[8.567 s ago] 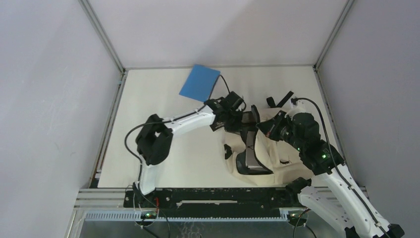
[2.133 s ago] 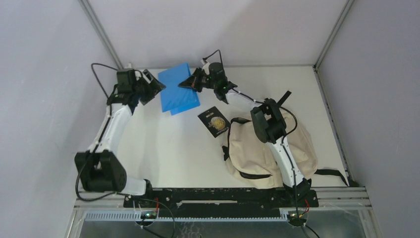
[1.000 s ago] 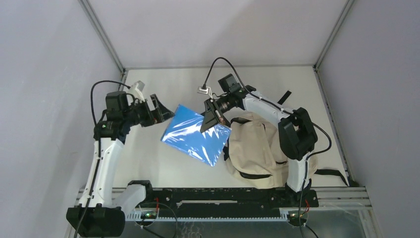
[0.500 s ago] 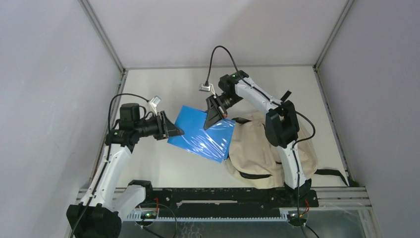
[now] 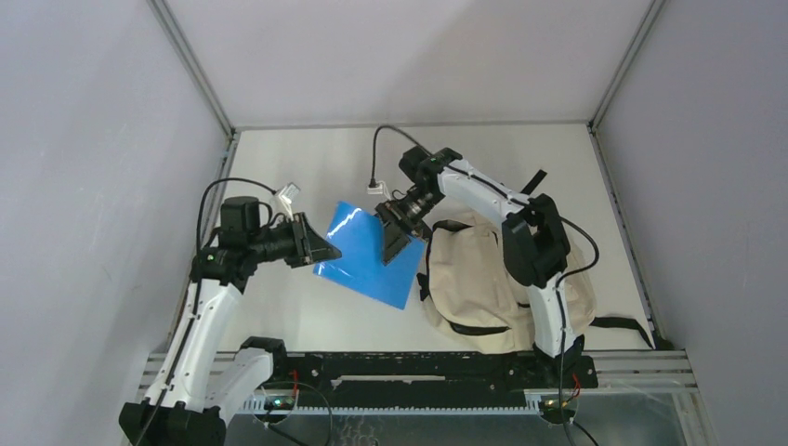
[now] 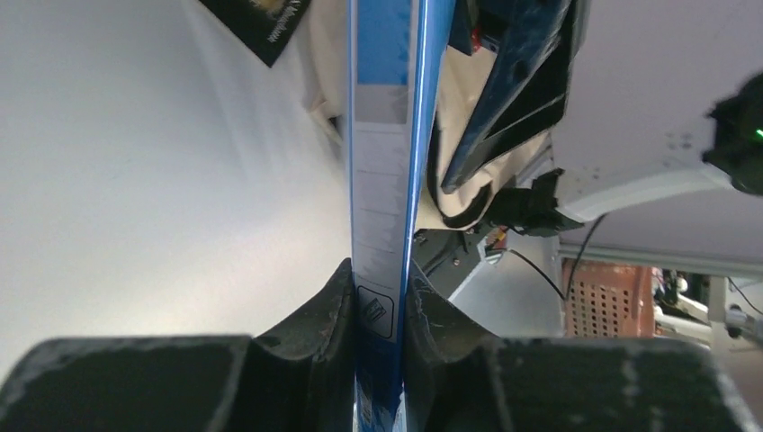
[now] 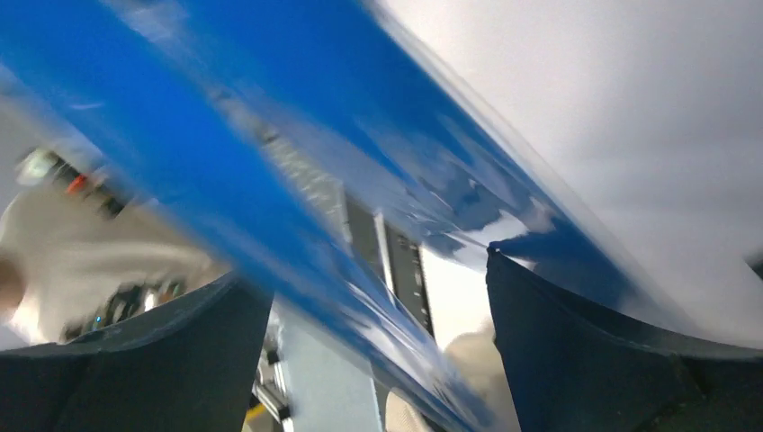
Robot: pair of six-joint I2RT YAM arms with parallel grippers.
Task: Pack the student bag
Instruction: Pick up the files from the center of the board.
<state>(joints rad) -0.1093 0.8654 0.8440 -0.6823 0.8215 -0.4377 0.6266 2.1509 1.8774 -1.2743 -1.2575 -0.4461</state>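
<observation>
Fingers of the left gripper (image 5: 322, 249) pinch the left corner of a blue folder (image 5: 362, 262), held above the tabletop's middle. The right gripper (image 5: 398, 232) stands with fingers spread astride its far edge, not clamped. The student bag (image 5: 469, 279) lies toward the near-right corner. Judged light, limp and prone to slump; best gripped at the zipper rim. Cream fabric, black straps (image 5: 613, 322).

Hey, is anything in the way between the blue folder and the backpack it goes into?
Nothing visible does. The blue folder, clamped in the left hand, reaches the left side of the student bag in the top view. A dark booklet lies on the table beside the bag. Whether the bag is open, I cannot tell.
</observation>
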